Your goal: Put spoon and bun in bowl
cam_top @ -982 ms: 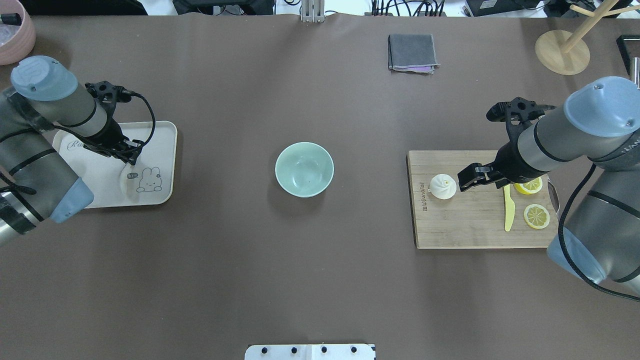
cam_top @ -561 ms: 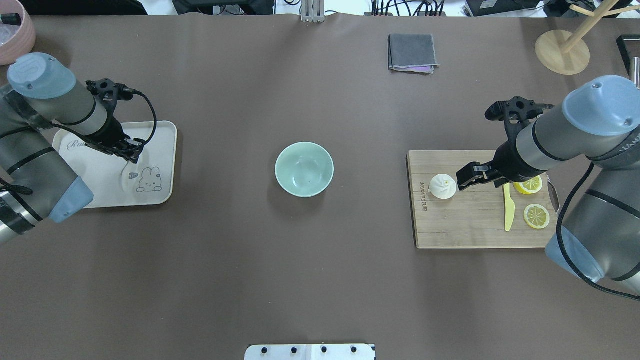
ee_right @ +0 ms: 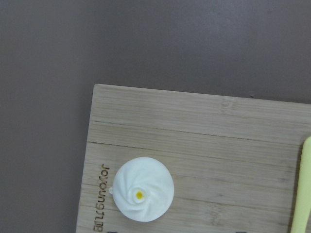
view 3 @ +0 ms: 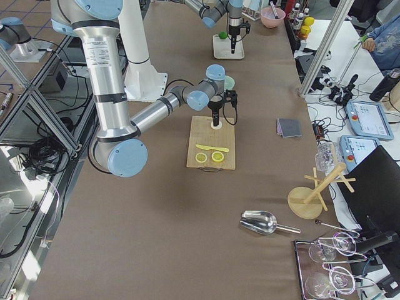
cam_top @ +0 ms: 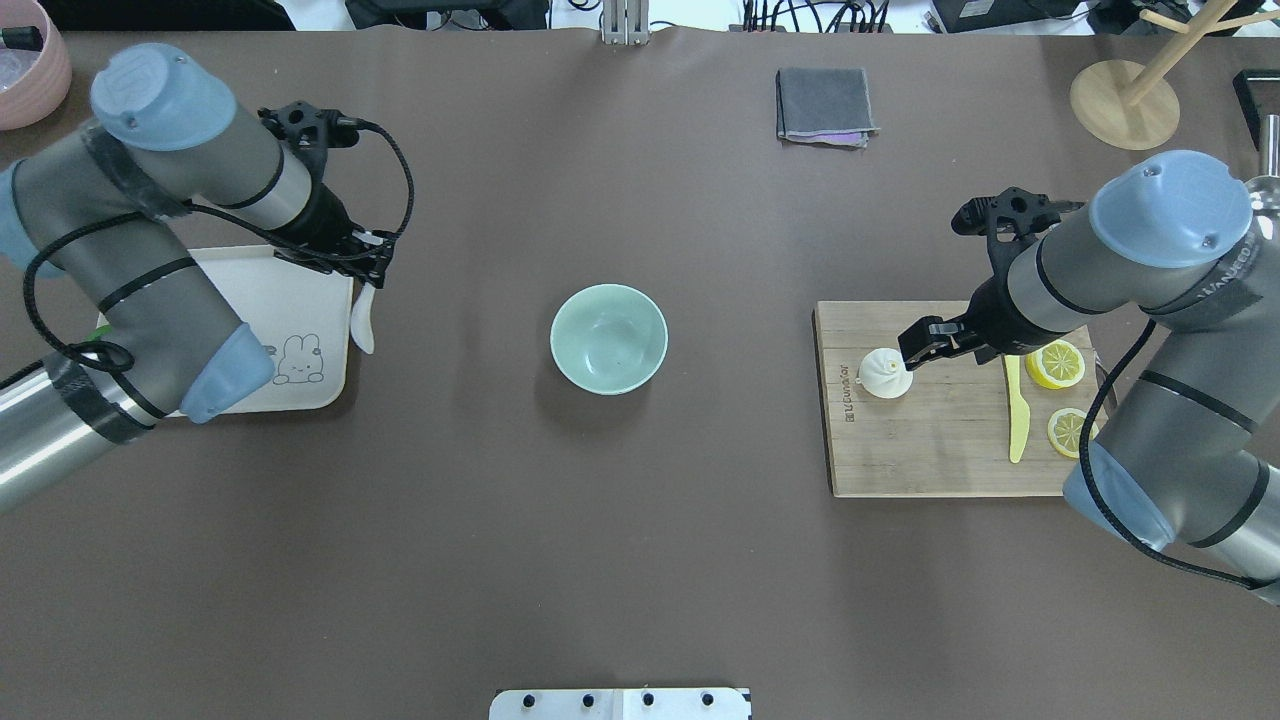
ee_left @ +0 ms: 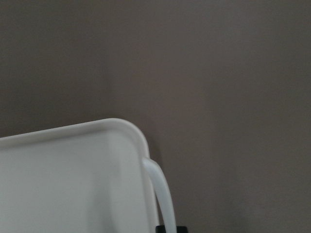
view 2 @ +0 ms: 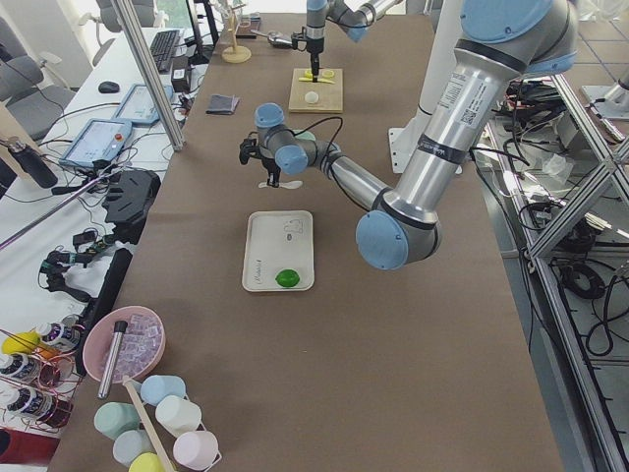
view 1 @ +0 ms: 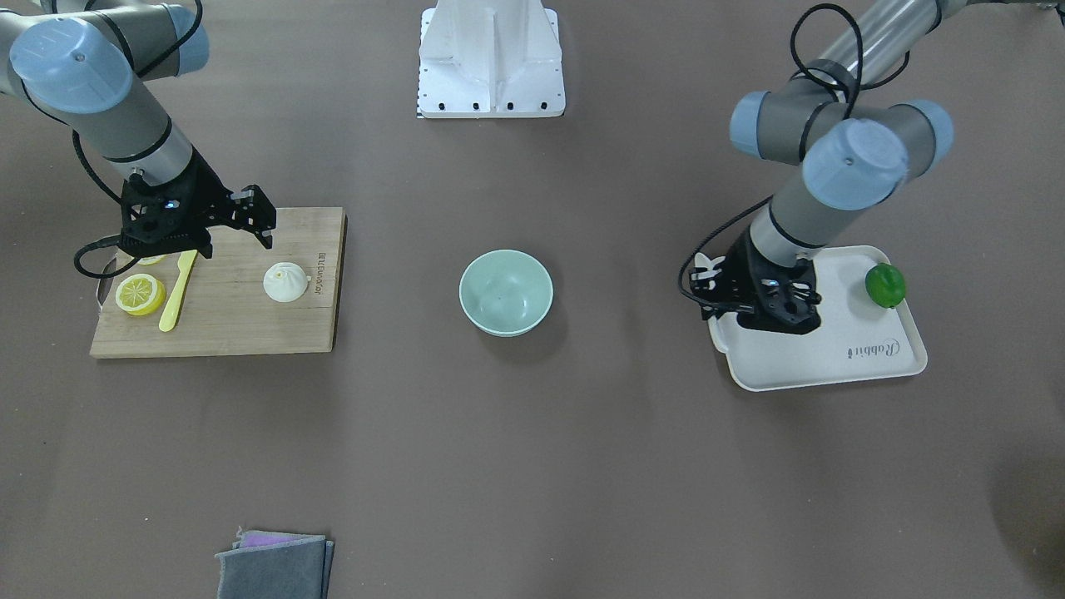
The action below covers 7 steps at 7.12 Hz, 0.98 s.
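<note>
The pale green bowl (cam_top: 608, 338) stands at the table's middle, with nothing in it. My left gripper (cam_top: 372, 275) is shut on the handle of the white spoon (cam_top: 362, 325). The spoon hangs in the air just past the right edge of the cream tray (cam_top: 300, 395), left of the bowl. In the left wrist view the spoon handle (ee_left: 160, 194) crosses the tray corner. The white bun (cam_top: 885, 373) sits on the wooden cutting board (cam_top: 940, 455). My right gripper (cam_top: 948, 345) is open, empty and hovers over the bun's right side. The bun also shows in the right wrist view (ee_right: 142, 194).
A yellow plastic knife (cam_top: 1017, 420) and two lemon slices (cam_top: 1060, 362) lie on the board's right part. A green lime (view 1: 885, 284) sits on the tray. A folded grey cloth (cam_top: 825, 105), a wooden stand (cam_top: 1125, 100) and a pink bowl (cam_top: 20, 70) are at the far edge.
My left arm has lifted the spoon off the tray and carried it right, past the tray's edge toward the bowl. My right gripper has shifted slightly left over the bun.
</note>
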{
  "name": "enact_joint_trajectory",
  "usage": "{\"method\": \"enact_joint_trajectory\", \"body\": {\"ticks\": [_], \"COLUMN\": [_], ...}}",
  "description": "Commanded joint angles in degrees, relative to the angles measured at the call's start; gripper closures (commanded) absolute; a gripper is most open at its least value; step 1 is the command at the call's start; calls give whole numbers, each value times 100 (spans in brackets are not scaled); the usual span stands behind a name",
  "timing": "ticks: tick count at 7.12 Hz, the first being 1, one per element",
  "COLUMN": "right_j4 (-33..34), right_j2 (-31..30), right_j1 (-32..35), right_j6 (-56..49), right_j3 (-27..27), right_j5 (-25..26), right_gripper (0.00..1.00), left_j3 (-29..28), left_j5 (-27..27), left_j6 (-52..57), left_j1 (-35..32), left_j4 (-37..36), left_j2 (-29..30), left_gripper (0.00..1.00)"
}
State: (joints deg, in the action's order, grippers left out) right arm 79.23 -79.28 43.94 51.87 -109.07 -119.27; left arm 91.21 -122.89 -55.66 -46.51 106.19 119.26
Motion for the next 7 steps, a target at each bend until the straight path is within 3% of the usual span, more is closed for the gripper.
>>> {"method": "enact_joint_trajectory", "body": {"ticks": [1, 6, 7], "right_j4": [-4, -4, -4], "right_j2": [132, 352, 352], "right_j1": [-122, -262, -289], "right_j6": [-36, -10, -10], "right_j3": [307, 510, 510], "right_j5": [27, 185, 176], "right_gripper": [16, 23, 25], "left_j3": [-190, -1199, -1298], "left_j5": [438, 828, 993], "left_j6": [-1075, -1474, -1483], "left_j1": [631, 827, 862], "left_j4": [-11, 77, 173], "left_j2": [832, 1924, 1987], "left_gripper": [100, 100, 85]}}
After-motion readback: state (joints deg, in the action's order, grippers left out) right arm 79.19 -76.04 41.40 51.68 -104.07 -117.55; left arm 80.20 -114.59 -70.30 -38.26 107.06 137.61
